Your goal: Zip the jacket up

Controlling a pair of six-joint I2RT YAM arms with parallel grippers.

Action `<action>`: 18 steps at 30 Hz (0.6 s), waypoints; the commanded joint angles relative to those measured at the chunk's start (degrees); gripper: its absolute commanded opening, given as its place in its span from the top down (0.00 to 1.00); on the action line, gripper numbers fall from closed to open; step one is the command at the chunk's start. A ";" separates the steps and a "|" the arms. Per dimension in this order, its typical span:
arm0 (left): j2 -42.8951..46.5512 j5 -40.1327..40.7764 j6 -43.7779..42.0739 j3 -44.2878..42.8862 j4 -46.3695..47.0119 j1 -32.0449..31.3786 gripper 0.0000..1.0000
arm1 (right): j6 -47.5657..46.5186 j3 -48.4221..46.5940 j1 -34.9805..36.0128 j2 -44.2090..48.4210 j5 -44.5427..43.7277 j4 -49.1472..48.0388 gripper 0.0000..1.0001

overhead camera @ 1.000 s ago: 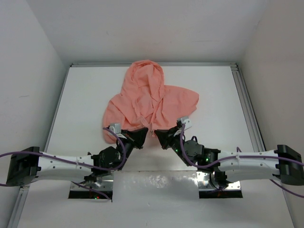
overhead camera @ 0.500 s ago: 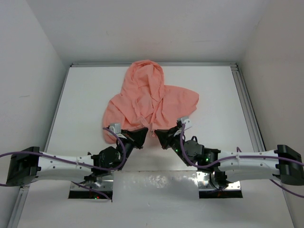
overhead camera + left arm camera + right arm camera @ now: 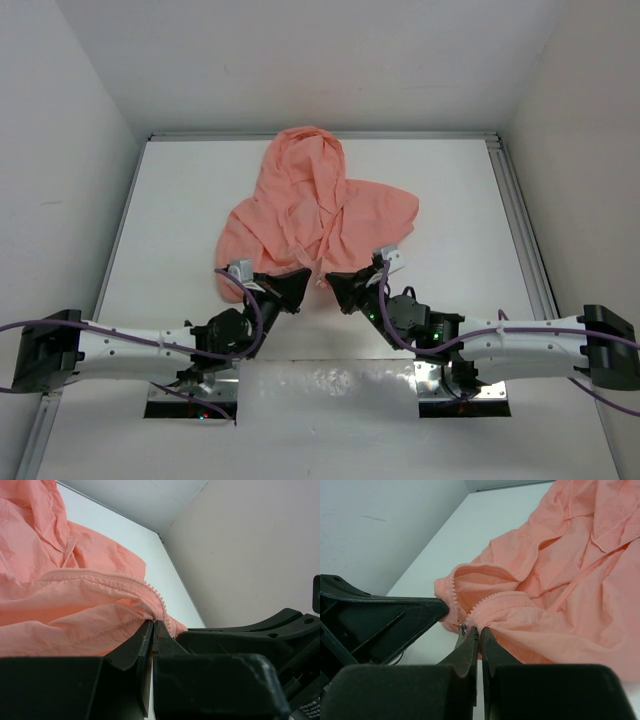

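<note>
The salmon-pink hooded jacket point(image 3: 315, 205) lies on the white table, hood toward the back, its front open with the zipper teeth showing in both wrist views. My left gripper point(image 3: 297, 283) is shut on the jacket's bottom hem at the left zipper edge point(image 3: 150, 597). My right gripper point(image 3: 332, 283) is shut on the bottom hem at the right zipper edge point(image 3: 510, 600), next to the small metal zipper slider point(image 3: 464, 628). The two grippers sit close together, tips facing each other, at the near end of the jacket. The sleeves are folded under or hidden.
The white table point(image 3: 180, 220) has a raised metal rail on the right side point(image 3: 515, 220) and white walls on three sides. A shiny plate point(image 3: 330, 385) lies between the arm bases at the near edge.
Nothing has moved. The left arm has stayed still; the jacket and both grips stay as they were.
</note>
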State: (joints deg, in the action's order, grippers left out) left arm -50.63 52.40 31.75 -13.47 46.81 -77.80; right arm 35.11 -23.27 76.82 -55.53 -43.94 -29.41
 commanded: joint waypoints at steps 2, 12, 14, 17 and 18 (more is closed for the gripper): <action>-0.61 -0.90 -0.11 -0.15 1.88 0.54 1.00 | -0.40 -0.55 0.44 0.95 -0.71 -1.62 1.00; -0.70 -0.72 -0.11 -0.32 1.80 0.54 1.00 | -0.57 -0.55 0.44 0.68 -0.35 -1.88 1.00; -0.78 -0.90 -0.11 -0.32 1.88 0.54 1.00 | -0.57 -0.64 0.44 0.51 -0.44 -1.88 1.00; -0.96 -1.51 -0.11 -0.32 1.97 0.54 1.00 | -0.75 -0.73 0.44 0.51 -0.62 -1.88 1.00; -1.13 -1.60 -0.02 -0.41 1.97 0.54 1.00 | -0.83 -0.73 0.44 0.51 -0.62 -1.88 1.00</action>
State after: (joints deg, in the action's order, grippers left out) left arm -51.46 51.75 31.77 -13.47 46.78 -77.80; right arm 34.94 -23.27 76.93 -55.53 -43.94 -29.43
